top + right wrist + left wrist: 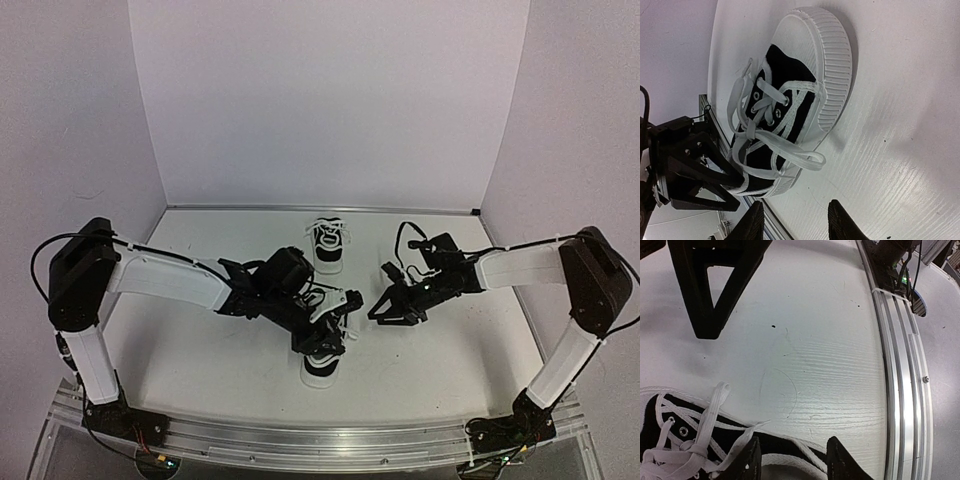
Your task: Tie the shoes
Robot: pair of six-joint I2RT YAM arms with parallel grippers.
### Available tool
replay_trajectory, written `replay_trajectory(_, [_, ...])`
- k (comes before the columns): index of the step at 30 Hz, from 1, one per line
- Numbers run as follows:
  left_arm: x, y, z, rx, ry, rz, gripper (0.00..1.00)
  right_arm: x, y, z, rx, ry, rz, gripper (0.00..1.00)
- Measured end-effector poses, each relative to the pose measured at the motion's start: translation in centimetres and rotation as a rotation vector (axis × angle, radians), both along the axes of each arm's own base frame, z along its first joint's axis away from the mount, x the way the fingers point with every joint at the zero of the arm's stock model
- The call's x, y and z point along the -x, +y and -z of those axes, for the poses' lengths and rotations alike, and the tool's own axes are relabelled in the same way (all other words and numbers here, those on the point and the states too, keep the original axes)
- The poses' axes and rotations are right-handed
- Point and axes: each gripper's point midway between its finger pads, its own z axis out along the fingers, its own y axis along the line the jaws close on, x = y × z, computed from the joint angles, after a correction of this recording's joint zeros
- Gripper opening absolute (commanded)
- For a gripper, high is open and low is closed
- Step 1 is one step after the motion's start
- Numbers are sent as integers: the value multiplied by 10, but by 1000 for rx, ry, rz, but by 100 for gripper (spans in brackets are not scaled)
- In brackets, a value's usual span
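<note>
One black sneaker (322, 358) with a white sole lies near the table's front middle. The other sneaker (328, 245) stands at the back middle. My left gripper (338, 312) is open right over the near shoe. In the left wrist view its fingers (751, 460) straddle the shoe's collar (790, 452), with laces (700, 435) to the left. My right gripper (383, 310) is open and empty just right of that shoe. In the right wrist view the shoe (790, 100) shows a lace loop (800, 159) hanging over its side toward my right gripper (797, 222).
White table top (200, 350) with white walls at the back and sides. An aluminium rail (900, 365) runs along the near edge. The left gripper (695, 175) shows at the shoe's collar end in the right wrist view.
</note>
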Motion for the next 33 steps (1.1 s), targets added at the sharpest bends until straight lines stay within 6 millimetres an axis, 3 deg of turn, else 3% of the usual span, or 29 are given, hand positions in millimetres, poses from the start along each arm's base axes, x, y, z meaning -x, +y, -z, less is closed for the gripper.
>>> replay_trajectory(5, [-12, 19, -26, 73, 15, -50, 68, -2, 1, 10, 6, -7, -11, 42])
replay_trajectory(10, [-75, 58, -62, 228, 35, -280, 69, -2, 6, 30, 11, 10, -27, 39])
replay_trajectory(13, [-110, 82, -58, 263, 66, -429, 69, 2, 11, 37, 9, 10, -56, 40])
replay_trajectory(15, [-120, 94, -51, 267, 96, -493, 69, 7, 15, 42, 9, 4, -83, 40])
replay_trajectory(23, [-141, 108, -41, 300, 162, -603, 69, 22, 32, 55, 9, -47, -192, 40])
replay_trajectory(33, [-147, 109, -34, 308, 176, -621, 68, 14, 54, 51, 1, -154, -263, 39])
